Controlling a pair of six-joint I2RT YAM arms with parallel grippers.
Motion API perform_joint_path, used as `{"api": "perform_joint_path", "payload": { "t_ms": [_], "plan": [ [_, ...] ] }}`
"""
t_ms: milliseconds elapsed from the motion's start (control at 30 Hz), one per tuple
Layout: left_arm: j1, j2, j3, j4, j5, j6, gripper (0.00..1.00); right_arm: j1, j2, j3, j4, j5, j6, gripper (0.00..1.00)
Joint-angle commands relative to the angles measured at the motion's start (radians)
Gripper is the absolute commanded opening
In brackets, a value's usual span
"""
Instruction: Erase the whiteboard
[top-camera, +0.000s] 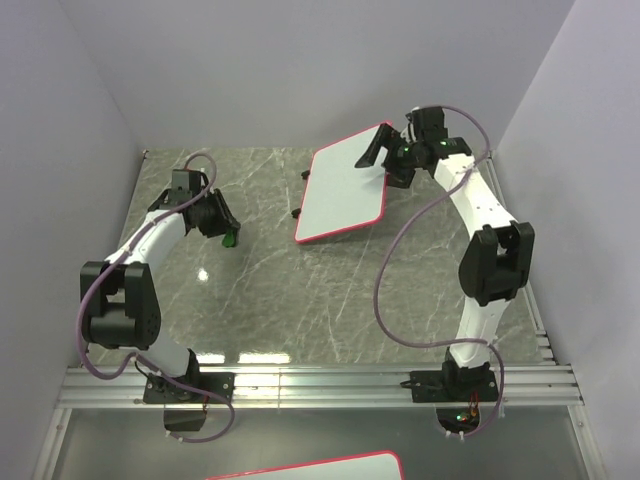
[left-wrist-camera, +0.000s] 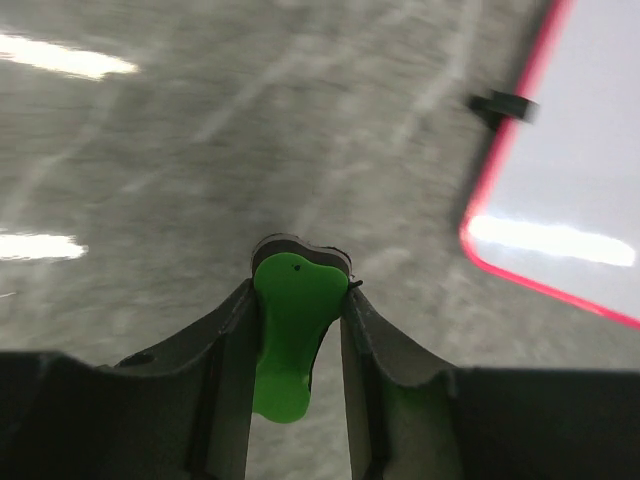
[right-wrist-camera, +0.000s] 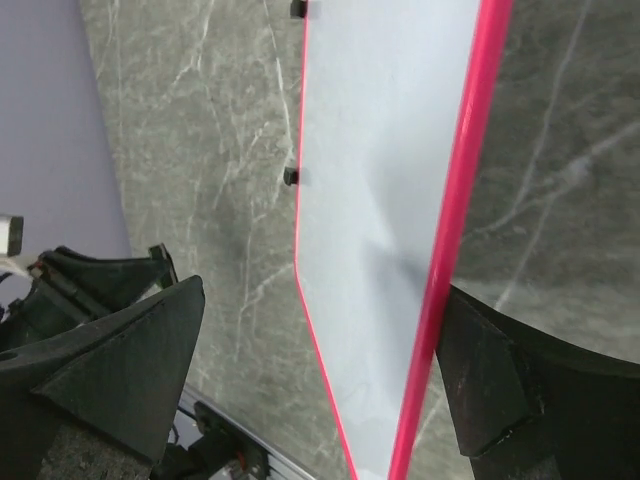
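The whiteboard (top-camera: 345, 185) is white with a red-pink rim and lies at the back middle of the table, its right end raised. No scribbles show on it. My right gripper (top-camera: 385, 160) is open, with the board's right edge between its wide jaws. In the right wrist view one finger (right-wrist-camera: 490, 380) sits against the rim of the whiteboard (right-wrist-camera: 390, 200) and the other stands well apart. My left gripper (top-camera: 226, 234) is shut on the green eraser (left-wrist-camera: 290, 320), low over the table left of the board. The board's corner shows in the left wrist view (left-wrist-camera: 570, 180).
Small black feet (top-camera: 296, 212) stick out along the board's left side. White walls close in the marble table on the left, back and right. An aluminium rail (top-camera: 320, 385) with both arm bases runs along the near edge. Another red-rimmed board (top-camera: 310, 468) lies below it.
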Motion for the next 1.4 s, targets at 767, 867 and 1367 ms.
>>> {"api": "perform_joint_path", "payload": {
  "t_ms": [767,867,1367],
  "plan": [
    [0.087,-0.083,0.005,-0.068,-0.311,-0.005,0.99,0.004,-0.908,-0.604,-0.069,0.234,-0.024,1.00],
    [0.086,-0.193,-0.052,-0.039,-0.222,-0.001,1.00,0.004,-0.985,-0.650,-0.072,0.239,-0.013,1.00],
    [0.052,-0.750,-0.115,-0.206,-0.084,-0.154,0.99,0.004,-1.495,-0.917,-0.193,0.067,0.116,1.00]
  ]
}}
